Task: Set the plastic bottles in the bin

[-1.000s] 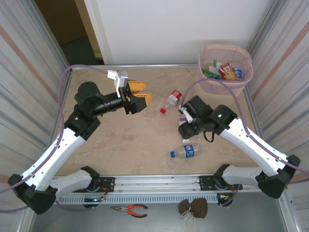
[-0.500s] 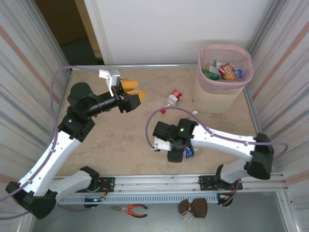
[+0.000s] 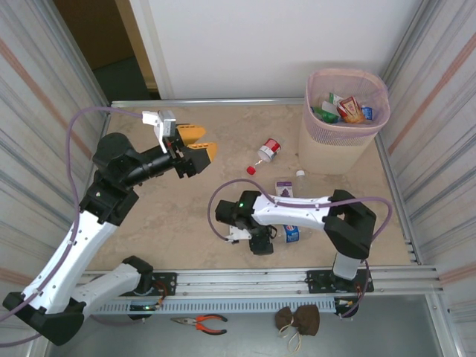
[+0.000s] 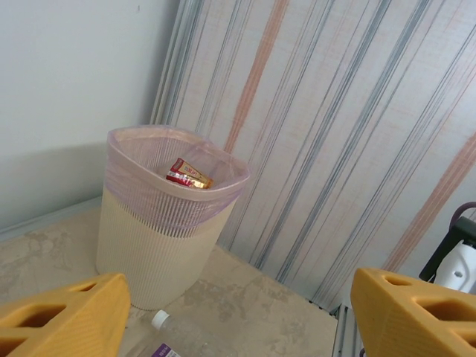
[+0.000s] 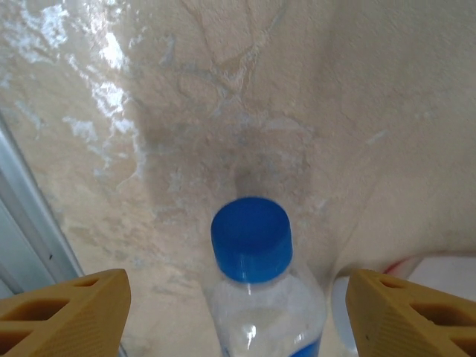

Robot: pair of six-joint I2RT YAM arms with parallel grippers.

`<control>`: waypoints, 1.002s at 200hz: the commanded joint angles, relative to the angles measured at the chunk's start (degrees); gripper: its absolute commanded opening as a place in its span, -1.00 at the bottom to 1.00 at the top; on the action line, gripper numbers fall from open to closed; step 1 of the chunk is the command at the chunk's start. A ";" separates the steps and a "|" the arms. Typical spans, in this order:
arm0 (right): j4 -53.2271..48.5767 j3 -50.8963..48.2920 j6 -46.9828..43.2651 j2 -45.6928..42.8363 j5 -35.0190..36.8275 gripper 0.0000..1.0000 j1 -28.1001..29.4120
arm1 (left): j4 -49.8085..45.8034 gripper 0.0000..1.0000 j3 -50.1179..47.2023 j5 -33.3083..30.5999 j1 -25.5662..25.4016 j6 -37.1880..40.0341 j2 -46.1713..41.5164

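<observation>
We see the right gripper [image 5: 238,311] spread loose around a bottle [image 5: 251,238], lower centre; left gripper [image 3: 195,143] gapes empty, upper left.

Bin [image 3: 327,152] upright at table's far right corner, part-filled; red-labelled bottle [image 3: 268,149], purple-labelled bottle [image 3: 283,186], blue-capped bottle [image 5: 251,245] lie mid-table.

Blue-capped clear bottle [image 5: 257,291], pink-rimmed beige bin [image 4: 152,249]

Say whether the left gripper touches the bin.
Apart. The top view shows the left gripper well left of the bin, with table between them.
</observation>
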 commanded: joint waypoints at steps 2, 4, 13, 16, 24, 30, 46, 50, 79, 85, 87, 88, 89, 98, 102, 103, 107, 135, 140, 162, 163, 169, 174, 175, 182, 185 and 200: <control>1.72 -0.46 -2.11 2.32 1.25 0.50 -0.06 | -0.31 0.56 1.26 -0.32 0.36 -0.43 -0.74; 1.84 -0.57 -2.20 2.37 1.21 0.50 -0.08 | -0.31 0.56 1.23 -0.30 0.33 -0.46 -0.77; 2.27 -1.02 -2.49 3.16 1.43 0.48 -0.36 | -0.30 0.57 1.27 -0.38 0.33 -0.38 -0.86; 2.45 -1.16 -2.57 3.44 1.63 0.48 -0.43 | -0.31 0.57 1.26 -0.33 0.32 -0.54 -0.84; 2.97 -1.49 -2.71 4.08 2.14 0.45 -0.66 | -0.32 0.57 1.30 -0.41 0.32 -0.50 -0.87; 3.48 -1.65 -2.91 4.40 2.43 0.43 -0.94 | -0.31 0.57 1.18 -0.46 0.32 -0.58 -0.91; 5.05 -2.44 -2.87 4.90 1.98 0.38 -1.98 | -0.07 0.57 1.12 -0.49 0.32 -0.68 -0.85; 5.17 -2.45 -2.85 5.06 1.67 0.36 -2.29 | 0.10 0.57 1.10 -0.54 0.36 -0.85 -0.83; 5.31 -3.58 -4.18 5.82 2.65 0.28 -2.98 | 0.22 0.57 1.08 -0.35 0.39 -0.86 -0.86; 5.51 -3.81 -4.40 5.80 2.66 0.26 -3.06 | 0.22 0.57 1.10 -0.40 0.32 -0.92 -0.81; 5.60 -3.87 -4.49 5.77 2.66 0.25 -3.12 | 0.22 0.57 1.09 -0.34 0.32 -0.93 -0.81; 5.66 -3.95 -4.55 5.76 2.66 0.25 -3.14 | 0.22 0.57 1.04 -0.37 0.32 -0.89 -0.80; 5.73 -3.95 -4.57 5.76 2.66 0.24 -3.20 | 0.22 0.57 1.02 -0.43 0.32 -0.91 -0.84; 6.08 -4.13 -4.77 5.67 2.53 0.20 -3.34 | 0.28 0.57 1.03 -0.49 0.32 -0.86 -0.87; 6.11 -4.16 -4.82 5.67 2.34 0.19 -3.48 | 0.31 0.57 1.01 -0.49 0.36 -0.86 -0.80; 6.18 -4.14 -4.85 5.67 2.37 0.18 -3.45 | 0.31 0.57 0.96 -0.49 0.34 -0.85 -0.79; 6.17 -4.23 -4.89 5.63 2.30 0.16 -3.52 | 0.31 0.57 0.94 -0.49 0.35 -0.92 -0.78; 6.50 -4.39 -5.39 5.59 2.27 0.04 -3.94 | 0.40 0.57 0.93 -0.46 0.33 -0.94 -0.72; 6.58 -4.34 -5.39 5.52 2.23 0.01 -3.95 | 0.40 0.57 0.92 -0.49 0.32 -0.86 -0.73; 6.33 -3.87 -5.31 5.16 1.63 -0.10 -3.94 | 0.42 0.57 0.82 -0.56 0.34 -0.85 -0.73; 6.33 -3.82 -5.26 5.15 1.62 -0.11 -3.95 | 0.41 0.57 0.82 -0.57 0.33 -0.85 -0.71; 6.33 -3.65 -5.22 4.85 1.37 -0.13 -3.95 | 0.40 0.57 0.82 -0.58 0.33 -0.85 -0.76; 6.12 -3.45 -5.20 4.69 1.13 -0.14 -3.98 | 0.40 0.57 0.82 -0.58 0.32 -0.88 -0.67; 6.09 -3.43 -5.21 4.70 1.02 -0.15 -3.97 | 0.40 0.57 0.77 -0.58 0.32 -0.87 -0.68; 5.97 -3.14 -5.12 4.32 0.46 -0.17 -3.99 | 0.48 0.57 0.73 -0.58 0.32 -0.86 -0.67; 5.88 -2.95 -5.05 4.14 0.28 -0.18 -4.01 | 0.48 0.57 0.73 -0.56 0.32 -0.89 -0.65; 5.29 -1.97 -4.49 3.11 -1.55 -0.23 -4.31 | 0.48 0.57 0.73 -0.58 0.38 -0.86 -0.53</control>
